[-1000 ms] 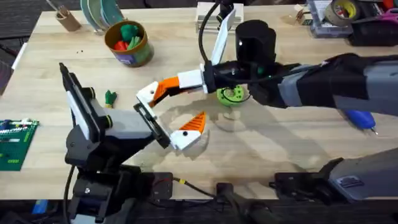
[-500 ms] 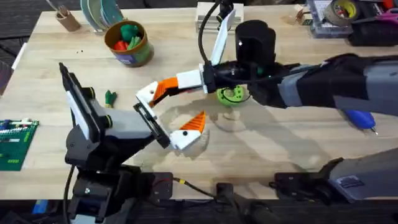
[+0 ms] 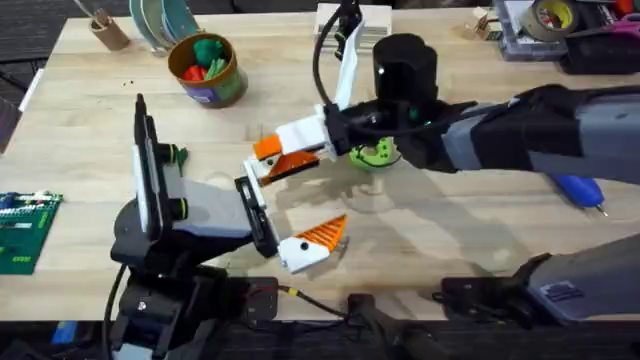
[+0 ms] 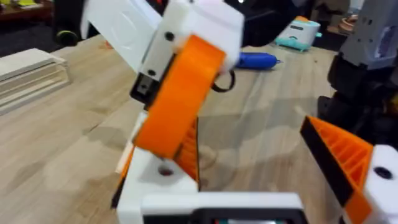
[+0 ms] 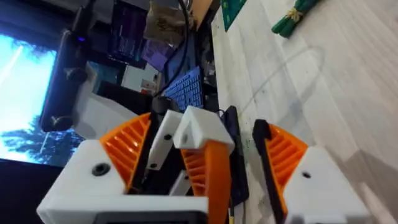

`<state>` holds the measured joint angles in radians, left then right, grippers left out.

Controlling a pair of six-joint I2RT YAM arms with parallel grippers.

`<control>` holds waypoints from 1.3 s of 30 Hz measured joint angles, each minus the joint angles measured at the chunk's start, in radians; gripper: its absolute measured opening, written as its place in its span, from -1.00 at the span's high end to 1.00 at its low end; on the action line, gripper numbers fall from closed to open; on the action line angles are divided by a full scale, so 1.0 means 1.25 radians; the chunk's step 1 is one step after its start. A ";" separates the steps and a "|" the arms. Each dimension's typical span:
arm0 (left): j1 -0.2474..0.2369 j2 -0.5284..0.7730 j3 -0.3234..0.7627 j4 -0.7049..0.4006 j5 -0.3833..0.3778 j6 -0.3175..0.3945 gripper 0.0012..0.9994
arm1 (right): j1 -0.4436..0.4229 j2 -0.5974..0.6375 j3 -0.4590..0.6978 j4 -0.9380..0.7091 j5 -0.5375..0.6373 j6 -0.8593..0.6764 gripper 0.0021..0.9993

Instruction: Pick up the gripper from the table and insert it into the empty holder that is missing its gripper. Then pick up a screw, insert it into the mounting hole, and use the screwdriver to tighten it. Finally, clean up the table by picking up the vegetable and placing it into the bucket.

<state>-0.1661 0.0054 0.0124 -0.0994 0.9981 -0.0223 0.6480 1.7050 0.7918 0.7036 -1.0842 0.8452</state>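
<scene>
Lifting clear of the worktop (image 3: 480, 235), the right claw (image 3: 272, 155) stays open around the holder (image 3: 290, 137), part of the left claw (image 3: 300, 240).

Right gripper (image 5: 202, 155), its 2 orange ribbed pads (image 5: 127, 146) apart, flanks a white holder (image 5: 196, 134) with orange gripper (image 5: 211, 174); green vegetable (image 5: 292, 18) lies beyond on the wooden table (image 5: 348, 93).

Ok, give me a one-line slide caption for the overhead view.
Right hand is open around the left hand's white holder with orange gripper above the table.
</scene>
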 joint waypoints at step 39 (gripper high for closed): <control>0.000 0.000 0.000 -0.002 0.024 0.000 -0.99 | -0.480 -0.018 0.101 -0.071 0.081 -0.126 -0.97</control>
<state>-0.1661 0.0055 0.0120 -0.1024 1.0283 -0.0219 0.0486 1.6819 0.9179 0.6150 -0.9825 0.6875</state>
